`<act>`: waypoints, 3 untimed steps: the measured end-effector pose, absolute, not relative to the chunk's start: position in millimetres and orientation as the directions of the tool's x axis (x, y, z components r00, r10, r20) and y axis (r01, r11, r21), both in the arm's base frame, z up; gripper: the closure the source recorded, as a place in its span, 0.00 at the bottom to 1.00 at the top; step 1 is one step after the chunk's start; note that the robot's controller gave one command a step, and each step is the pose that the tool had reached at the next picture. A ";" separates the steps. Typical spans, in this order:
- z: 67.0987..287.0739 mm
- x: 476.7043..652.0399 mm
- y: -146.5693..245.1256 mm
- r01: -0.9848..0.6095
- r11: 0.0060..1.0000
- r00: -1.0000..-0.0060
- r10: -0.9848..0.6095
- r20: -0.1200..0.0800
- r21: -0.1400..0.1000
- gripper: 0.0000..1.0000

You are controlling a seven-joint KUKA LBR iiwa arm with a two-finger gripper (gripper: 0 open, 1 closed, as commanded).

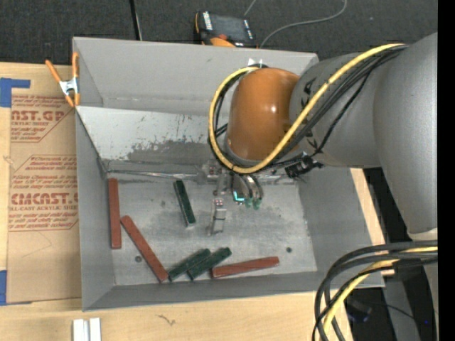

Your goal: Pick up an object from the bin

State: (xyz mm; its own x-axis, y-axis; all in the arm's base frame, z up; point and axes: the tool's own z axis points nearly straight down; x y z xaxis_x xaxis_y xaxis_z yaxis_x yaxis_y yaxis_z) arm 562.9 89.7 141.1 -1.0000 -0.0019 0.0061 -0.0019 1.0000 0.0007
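My gripper (233, 208) hangs under the orange dome over the middle of the bin floor. It stands open, one grey fingertip (218, 221) low and to the left, the other up and to the right. A small dark green bit (254, 203) shows by the right finger; I cannot tell whether it is touched. A dark green stick (184, 203) lies just left of the gripper, apart from it.
Two dark green sticks (199, 263) lie together near the bin's front wall, with a red-brown stick (245, 266) to their right. Two more red-brown sticks (114, 213) (143, 247) lie at the left. The arm covers the bin's right back part.
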 end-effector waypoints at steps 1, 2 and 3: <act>79.9 497.9 101.7 -0.187 0.982 -0.982 -0.187 0.007 0.001 0.00; 72.3 486.3 100.9 -0.335 0.942 -0.942 -0.335 -0.014 -0.001 0.00; 72.1 483.7 100.6 -0.335 0.942 -0.942 -0.335 -0.002 0.001 1.00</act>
